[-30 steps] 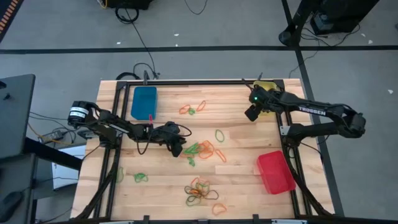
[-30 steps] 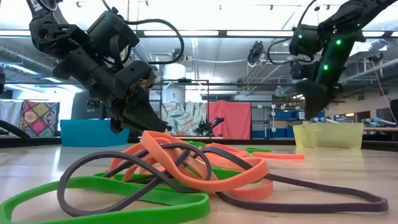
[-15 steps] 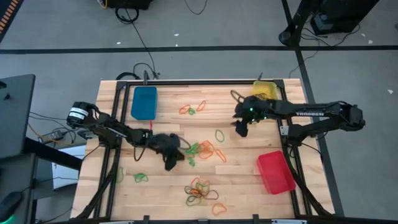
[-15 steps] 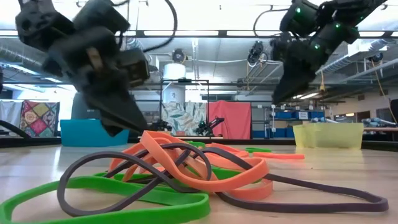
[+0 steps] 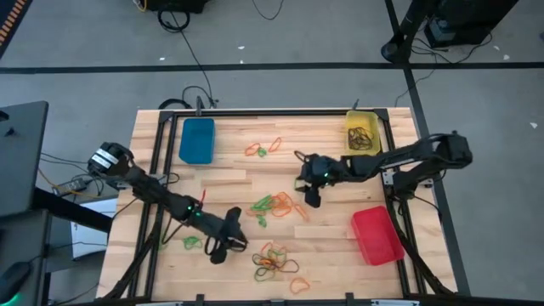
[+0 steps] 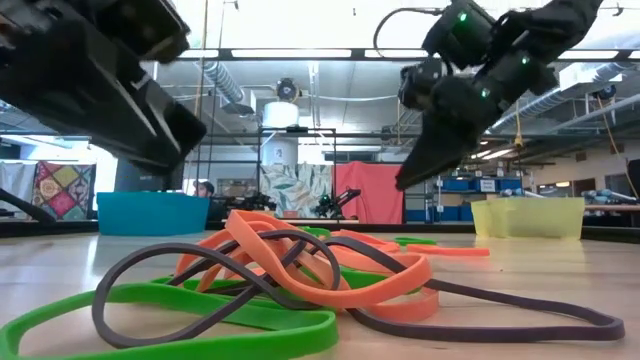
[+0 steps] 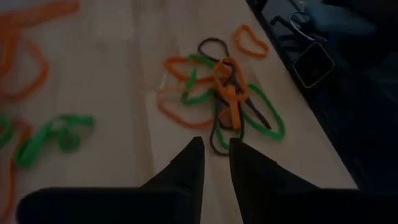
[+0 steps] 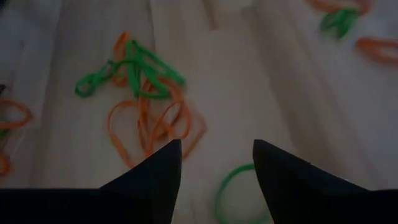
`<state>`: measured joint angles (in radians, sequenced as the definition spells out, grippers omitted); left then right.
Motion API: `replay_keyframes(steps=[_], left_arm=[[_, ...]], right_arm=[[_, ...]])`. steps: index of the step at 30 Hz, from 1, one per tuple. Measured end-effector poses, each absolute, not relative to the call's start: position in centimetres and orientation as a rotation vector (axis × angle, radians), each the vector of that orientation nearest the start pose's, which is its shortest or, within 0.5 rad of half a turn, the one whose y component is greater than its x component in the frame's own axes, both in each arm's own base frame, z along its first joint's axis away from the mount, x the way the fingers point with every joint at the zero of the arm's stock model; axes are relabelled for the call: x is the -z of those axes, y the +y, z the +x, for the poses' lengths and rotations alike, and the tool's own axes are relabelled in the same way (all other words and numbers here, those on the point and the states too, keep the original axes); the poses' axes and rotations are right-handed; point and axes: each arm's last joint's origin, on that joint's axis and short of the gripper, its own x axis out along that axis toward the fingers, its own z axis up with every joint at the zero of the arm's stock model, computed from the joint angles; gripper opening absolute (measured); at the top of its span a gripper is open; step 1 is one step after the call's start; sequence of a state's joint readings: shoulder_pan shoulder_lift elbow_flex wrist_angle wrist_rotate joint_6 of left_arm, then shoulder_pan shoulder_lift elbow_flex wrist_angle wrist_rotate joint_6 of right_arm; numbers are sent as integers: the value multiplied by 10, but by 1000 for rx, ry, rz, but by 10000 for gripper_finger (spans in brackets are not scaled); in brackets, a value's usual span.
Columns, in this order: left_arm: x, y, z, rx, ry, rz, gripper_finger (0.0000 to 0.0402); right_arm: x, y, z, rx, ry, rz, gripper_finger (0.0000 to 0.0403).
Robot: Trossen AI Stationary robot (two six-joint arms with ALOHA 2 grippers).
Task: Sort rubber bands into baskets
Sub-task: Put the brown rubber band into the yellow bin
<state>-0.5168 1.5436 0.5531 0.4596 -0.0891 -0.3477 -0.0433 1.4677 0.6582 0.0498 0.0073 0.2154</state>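
Orange, green and dark rubber bands lie flat on the wooden table in clusters: one at the centre (image 5: 279, 204), one near the front edge (image 5: 272, 259) and a few at the far side (image 5: 263, 149). My left gripper (image 5: 218, 248) hovers beside the front cluster (image 7: 217, 99), its fingers a narrow gap apart with nothing between them. My right gripper (image 5: 310, 197) hovers open by the centre cluster (image 8: 146, 93), over a single green band (image 8: 233, 186). The blue basket (image 5: 197, 140), the yellow basket (image 5: 361, 132) with dark bands in it and the red basket (image 5: 376, 235) stand on the table.
A lone green band (image 5: 192, 242) lies left of my left gripper, and an orange one (image 5: 299, 285) lies at the front edge. A black frame (image 5: 255, 110) runs around the table's sides. In the low view the front cluster (image 6: 290, 275) fills the foreground.
My left gripper has swung from the centre cluster toward the table's near edge and now stands beside the front cluster. My right gripper has swung away from the yellow basket toward the table's middle, tilting away from straight down, and now stands by the centre cluster. No band has moved.
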Motion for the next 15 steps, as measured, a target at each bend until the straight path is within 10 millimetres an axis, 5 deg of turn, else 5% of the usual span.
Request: replay_keyframes(steps=[8,15], left_arm=[[-148,-150,246,349,466,-99,80],[-122,-158,257,358,414,-100,80]], right_arm=[[-137,1,285,123,810,267,210],[-150,12,286,120,728,233,210]])
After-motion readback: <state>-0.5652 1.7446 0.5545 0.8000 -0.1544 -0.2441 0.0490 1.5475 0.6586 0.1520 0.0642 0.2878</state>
